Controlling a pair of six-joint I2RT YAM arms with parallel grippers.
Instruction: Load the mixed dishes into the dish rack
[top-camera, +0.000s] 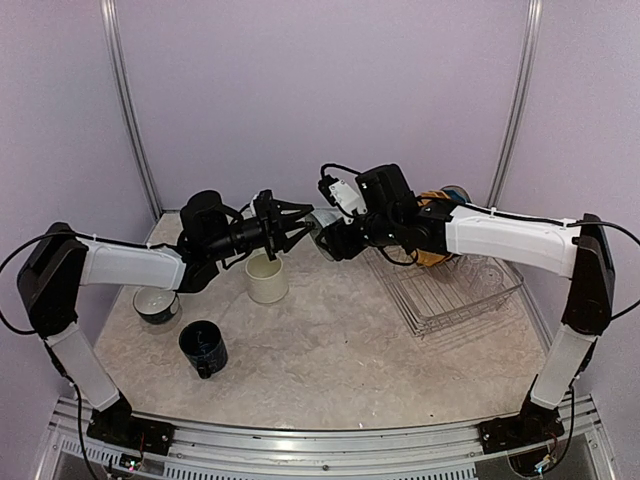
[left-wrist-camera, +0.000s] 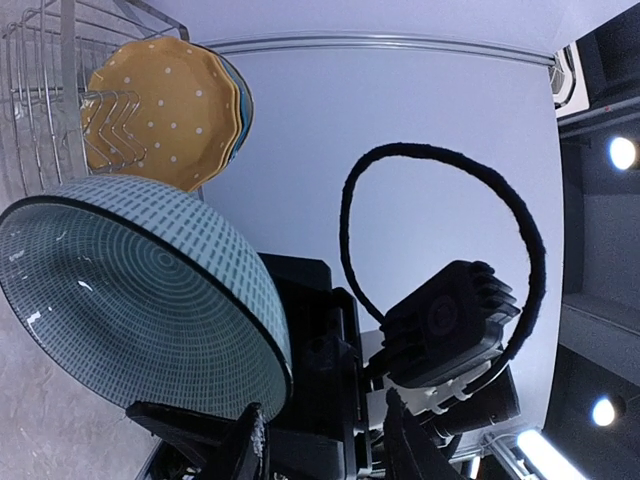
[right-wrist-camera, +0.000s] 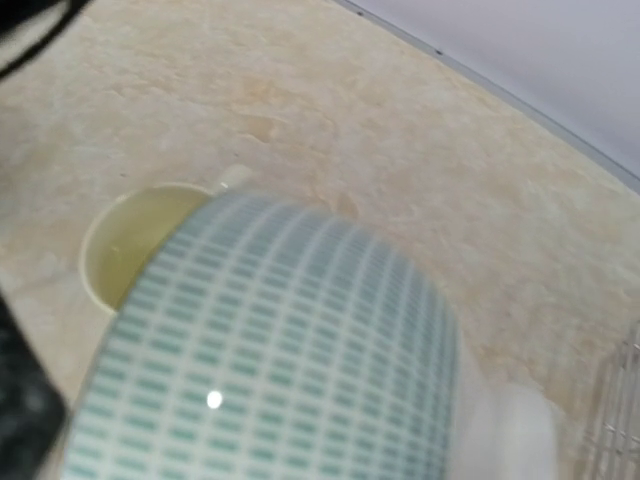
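Note:
A grey-teal bowl (top-camera: 323, 228) with a dashed pattern hangs in the air over the middle of the table, with my right gripper (top-camera: 332, 242) shut on it. It fills much of the right wrist view (right-wrist-camera: 270, 350) and the lower left of the left wrist view (left-wrist-camera: 130, 290). My left gripper (top-camera: 290, 226) stands open just left of the bowl, its fingertips (left-wrist-camera: 250, 445) spread with nothing between them. The cream mug (top-camera: 267, 277) stands below it, and the dark blue mug (top-camera: 203, 348) sits nearer the front left. The dish rack (top-camera: 460, 290) holds the yellow dotted plate (left-wrist-camera: 165, 110) upright, with a blue plate behind it.
A dark bowl with a pale inside (top-camera: 157, 305) sits at the left under my left arm. The cream mug (right-wrist-camera: 125, 245) lies below the held bowl. The rack's wires (right-wrist-camera: 618, 420) show at the right edge. Pale walls close in the table's back and sides.

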